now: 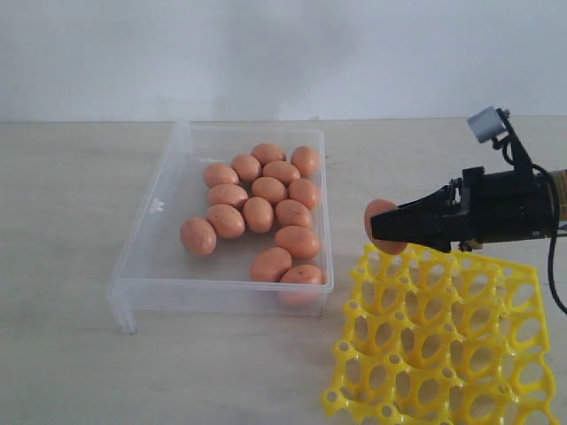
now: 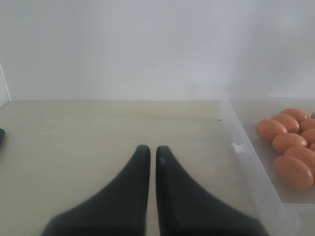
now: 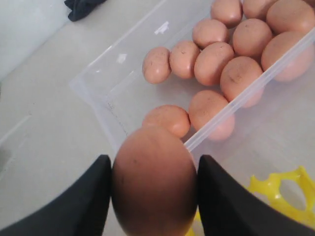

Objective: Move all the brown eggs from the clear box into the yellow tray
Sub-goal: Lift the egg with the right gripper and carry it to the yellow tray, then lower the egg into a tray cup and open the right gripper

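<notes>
Several brown eggs (image 1: 259,214) lie bunched in the clear box (image 1: 142,266), mostly toward its right side. My right gripper (image 1: 383,232) is shut on one brown egg (image 1: 379,212) and holds it just above the far left corner of the yellow tray (image 1: 443,345), to the right of the box. In the right wrist view the held egg (image 3: 153,187) fills the gap between the black fingers (image 3: 93,196) of that gripper (image 3: 153,162). My left gripper (image 2: 153,150) is shut on nothing and hangs over bare table beside the box's wall (image 2: 246,157); the exterior view does not show it.
The pale table (image 1: 71,354) runs back to a white wall (image 1: 283,53). The yellow tray reaches the front right edge of the exterior view. A dark object (image 3: 81,7) lies on the table to the left of the box.
</notes>
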`<action>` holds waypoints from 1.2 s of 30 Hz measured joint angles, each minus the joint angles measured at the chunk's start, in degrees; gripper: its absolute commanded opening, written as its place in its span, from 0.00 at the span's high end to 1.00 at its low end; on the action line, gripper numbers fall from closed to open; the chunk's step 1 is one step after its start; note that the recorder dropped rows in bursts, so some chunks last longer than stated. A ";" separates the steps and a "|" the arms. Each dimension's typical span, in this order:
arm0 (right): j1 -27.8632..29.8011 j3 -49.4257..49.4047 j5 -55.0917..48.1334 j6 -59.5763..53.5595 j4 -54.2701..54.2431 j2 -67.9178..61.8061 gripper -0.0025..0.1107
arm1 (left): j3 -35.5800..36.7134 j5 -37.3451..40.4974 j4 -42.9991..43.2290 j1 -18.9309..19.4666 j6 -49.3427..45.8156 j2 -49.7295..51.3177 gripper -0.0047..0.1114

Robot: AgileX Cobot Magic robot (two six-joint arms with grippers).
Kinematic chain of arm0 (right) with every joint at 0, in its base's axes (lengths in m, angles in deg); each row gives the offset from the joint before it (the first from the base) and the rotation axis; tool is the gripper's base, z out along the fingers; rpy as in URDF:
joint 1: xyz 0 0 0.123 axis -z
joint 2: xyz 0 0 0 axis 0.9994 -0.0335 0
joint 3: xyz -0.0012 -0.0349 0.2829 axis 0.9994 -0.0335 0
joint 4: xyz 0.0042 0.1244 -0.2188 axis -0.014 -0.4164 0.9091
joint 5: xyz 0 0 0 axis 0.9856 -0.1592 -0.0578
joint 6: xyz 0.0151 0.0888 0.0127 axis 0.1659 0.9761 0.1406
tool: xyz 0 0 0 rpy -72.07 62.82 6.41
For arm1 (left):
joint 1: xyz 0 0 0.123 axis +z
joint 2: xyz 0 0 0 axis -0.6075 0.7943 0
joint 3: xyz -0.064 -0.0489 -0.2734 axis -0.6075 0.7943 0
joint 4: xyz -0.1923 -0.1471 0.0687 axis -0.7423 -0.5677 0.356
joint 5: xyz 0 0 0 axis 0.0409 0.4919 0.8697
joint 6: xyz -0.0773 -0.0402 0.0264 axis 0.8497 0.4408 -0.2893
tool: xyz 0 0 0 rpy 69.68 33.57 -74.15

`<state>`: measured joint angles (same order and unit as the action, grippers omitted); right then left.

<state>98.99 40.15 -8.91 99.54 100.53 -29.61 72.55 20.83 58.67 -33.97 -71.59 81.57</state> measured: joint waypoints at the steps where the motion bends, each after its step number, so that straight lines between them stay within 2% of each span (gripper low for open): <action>1: -0.73 0.04 -0.95 -0.92 0.00 0.00 0.98 | 0.00 0.00 0.00 0.00 0.00 0.00 0.92; 7: -6.11 0.16 -12.19 -5.29 -0.10 0.00 0.98 | 0.00 0.00 0.00 0.00 0.00 0.00 0.92; 12: -7.51 0.16 -18.88 -7.19 -1.55 0.00 0.98 | 0.00 0.00 0.00 0.00 0.00 0.00 0.92; 17: -7.51 0.16 -19.61 -10.22 -5.54 0.00 0.98 | 0.00 0.00 0.00 0.00 0.00 0.00 0.92; 33: -7.51 0.16 -21.74 -13.39 -9.18 0.00 0.98 | 0.00 0.00 0.00 0.00 0.00 0.00 0.92; 34: -7.51 0.16 -21.83 -13.39 -9.18 0.00 0.97 | 0.00 0.00 0.00 0.00 0.00 0.00 0.92; 36: -7.51 0.16 -21.96 -13.58 -9.18 0.00 0.89 | 0.00 0.00 0.00 0.00 0.00 0.00 0.92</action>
<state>91.49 40.31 -30.87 85.96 91.36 -29.61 72.55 20.83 58.67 -33.97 -71.59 81.57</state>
